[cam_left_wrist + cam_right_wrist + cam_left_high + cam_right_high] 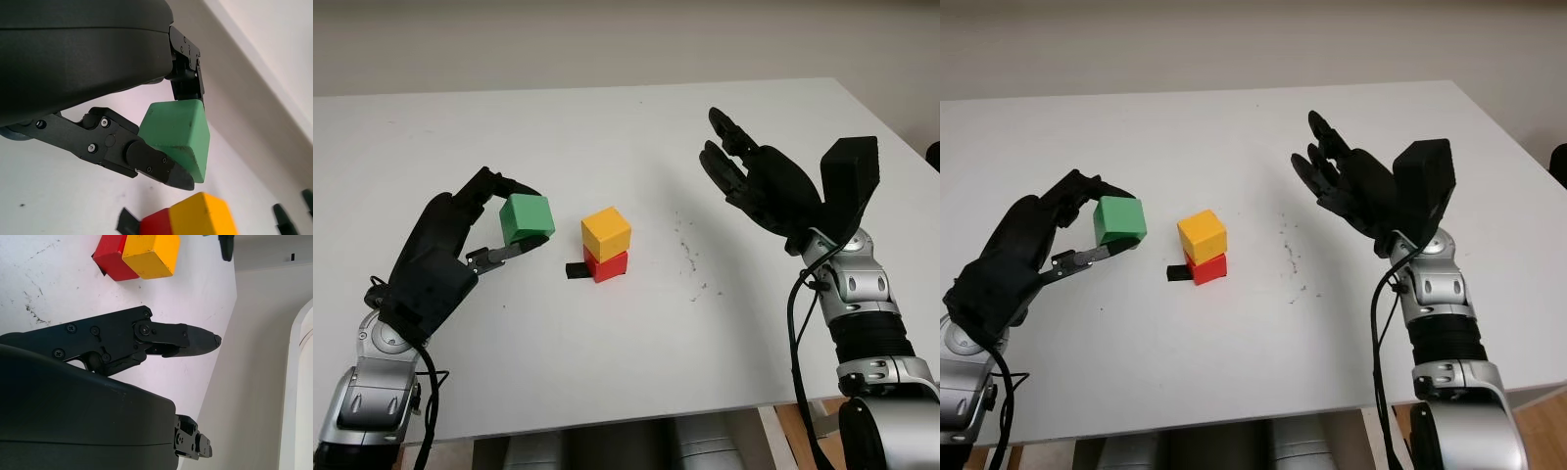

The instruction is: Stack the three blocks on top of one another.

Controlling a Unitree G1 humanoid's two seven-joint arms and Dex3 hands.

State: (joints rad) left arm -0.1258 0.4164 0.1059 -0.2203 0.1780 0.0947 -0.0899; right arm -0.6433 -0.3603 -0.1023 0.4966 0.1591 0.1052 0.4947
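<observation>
1. Now the left hand point(460, 245) pinches the green block point(527, 217) off the table, left of centre.
2. Just right of it, the yellow block point(606, 233) sits on the red block point(605, 265).
3. At right, the right hand point(759, 181) hovers open, holding nothing.
4. I'd carry green level over yellow, square the edges, then lower gently.

White table point(607, 372), pale wall point(607, 39)
</observation>
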